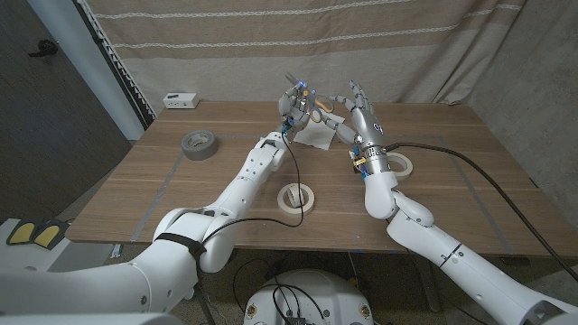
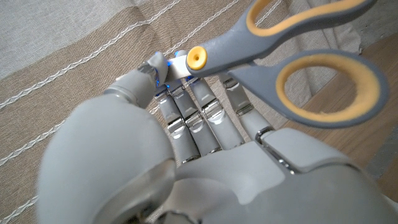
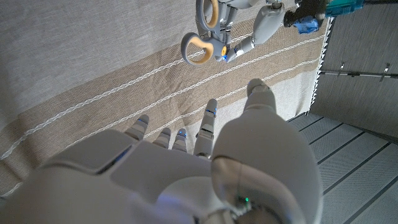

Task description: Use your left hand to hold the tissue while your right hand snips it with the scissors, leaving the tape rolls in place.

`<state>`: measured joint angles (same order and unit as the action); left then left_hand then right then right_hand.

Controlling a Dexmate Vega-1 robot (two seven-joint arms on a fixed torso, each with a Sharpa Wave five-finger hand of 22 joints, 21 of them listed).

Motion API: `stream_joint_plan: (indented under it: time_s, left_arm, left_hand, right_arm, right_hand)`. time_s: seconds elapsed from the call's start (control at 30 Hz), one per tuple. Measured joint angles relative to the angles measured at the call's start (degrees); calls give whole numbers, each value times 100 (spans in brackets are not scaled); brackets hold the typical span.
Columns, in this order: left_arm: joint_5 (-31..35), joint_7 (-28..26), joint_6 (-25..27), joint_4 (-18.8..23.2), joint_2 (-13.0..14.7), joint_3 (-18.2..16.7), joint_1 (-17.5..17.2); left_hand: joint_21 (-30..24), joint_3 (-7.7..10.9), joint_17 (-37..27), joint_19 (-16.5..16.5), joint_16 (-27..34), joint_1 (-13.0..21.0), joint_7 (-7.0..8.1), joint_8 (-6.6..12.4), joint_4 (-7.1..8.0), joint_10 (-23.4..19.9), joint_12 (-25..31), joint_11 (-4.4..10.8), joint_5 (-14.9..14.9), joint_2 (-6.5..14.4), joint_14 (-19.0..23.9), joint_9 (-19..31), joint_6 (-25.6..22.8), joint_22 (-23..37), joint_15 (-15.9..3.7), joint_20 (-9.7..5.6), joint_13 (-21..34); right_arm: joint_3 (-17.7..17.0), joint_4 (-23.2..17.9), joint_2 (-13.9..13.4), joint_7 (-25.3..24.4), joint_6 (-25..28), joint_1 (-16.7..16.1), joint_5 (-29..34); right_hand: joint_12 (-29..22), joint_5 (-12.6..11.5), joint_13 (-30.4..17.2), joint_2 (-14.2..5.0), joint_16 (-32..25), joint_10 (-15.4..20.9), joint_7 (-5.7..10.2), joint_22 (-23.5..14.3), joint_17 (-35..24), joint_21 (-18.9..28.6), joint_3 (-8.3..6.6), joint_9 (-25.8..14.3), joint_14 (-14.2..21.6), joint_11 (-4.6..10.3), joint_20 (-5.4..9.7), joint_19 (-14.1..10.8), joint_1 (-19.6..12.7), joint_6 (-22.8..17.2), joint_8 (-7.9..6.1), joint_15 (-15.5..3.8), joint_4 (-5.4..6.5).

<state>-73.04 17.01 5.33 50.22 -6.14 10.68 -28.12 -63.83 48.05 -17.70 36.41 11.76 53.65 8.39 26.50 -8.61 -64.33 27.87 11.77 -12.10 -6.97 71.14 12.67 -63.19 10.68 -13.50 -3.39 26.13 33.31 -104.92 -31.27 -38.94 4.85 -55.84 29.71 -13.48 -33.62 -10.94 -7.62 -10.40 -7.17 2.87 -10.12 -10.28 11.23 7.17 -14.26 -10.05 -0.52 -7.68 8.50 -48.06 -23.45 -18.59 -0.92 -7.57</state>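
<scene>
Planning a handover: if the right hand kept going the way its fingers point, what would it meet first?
Probably the scissors held up by the left hand; the right hand is open. Beyond hangs the curtain. Depth is unclear.

Tape rolls [image 1: 297, 197] (three, spread apart) leave open table [image 1: 433, 212] between.
</scene>
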Motion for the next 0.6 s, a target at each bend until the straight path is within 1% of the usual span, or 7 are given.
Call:
stream_joint_plan:
  time_s: [0.13, 0.2, 0.3, 0.37, 0.57, 0.6]
  left_arm:
    - [-13, 30, 18, 0, -9, 0, -4]
    - [-22, 60, 34, 0, -25, 1, -7]
    - [-28, 103, 46, 0, -30, 3, -7]
    - [-31, 126, 55, -10, -40, 6, -7]
    - [-48, 162, 92, -24, -62, 10, -7]
    - [-51, 166, 96, -27, -68, 13, -6]
  left_hand:
    - [0, 0, 0, 0, 0, -1, 0, -4, 0, 0, 0, 0, 0, 1, 0, 22, 0, 0, 0, 0, 0]
    - [0, 0, 0, 0, 0, -1, 0, -5, 0, 0, -1, 0, 0, 1, 0, 29, 0, 0, 0, 0, 1]
    - [0, 0, 1, 0, 0, -2, 0, -16, -1, -1, -1, 0, 0, 2, 0, 29, 1, 0, 0, 0, 1]
    - [0, 1, 1, 0, 0, -3, -2, -16, -1, -1, -2, 0, 0, 2, 0, 29, -1, 0, 0, 0, 2]
    - [-44, 7, 2, 0, 0, -10, -34, 22, -7, -2, -5, -1, 0, 9, 0, 14, -32, 0, 0, 0, 5]
    - [-44, 7, 2, 0, 0, -11, -34, 21, -7, -2, -6, -2, 0, 9, 0, 10, -32, 0, 0, 0, 5]
  right_arm:
    - [34, 42, 21, -65, 42, 22, 53]
    - [66, 75, 41, -125, 76, 39, 98]
    - [94, 113, 60, -153, 92, 54, 121]
    - [114, 136, 71, -225, 129, 63, 171]
    - [168, 195, 95, -323, 201, 84, 236]
    - [174, 200, 95, -336, 223, 85, 247]
  right_hand:
    - [0, -9, 0, 1, 0, 0, -1, 0, 0, 0, 0, 0, 0, 0, 1, -1, -1, 4, 0, 0, 0]
    - [0, -9, 0, 22, 0, 0, -55, 0, 0, 0, 0, -21, 0, 0, 21, -21, -22, 121, 0, 0, 0]
    - [0, -31, 0, 22, 0, 23, -124, 0, 0, 0, 0, -27, 0, -22, 22, -22, -22, 211, 46, 0, 0]
    - [0, -31, 0, 22, 0, 32, -123, 0, 0, 0, 0, -35, 0, -31, 53, -53, -22, 230, 46, 0, 0]
    - [0, -31, 0, 22, -24, 32, -142, -1, 0, 0, 0, -53, 1, -31, 52, -53, -22, 204, 46, 0, 0]
    - [0, -31, 0, 23, -24, 32, -126, -1, 0, 0, 0, -66, 0, -31, 52, -53, -23, 145, 22, 0, 0]
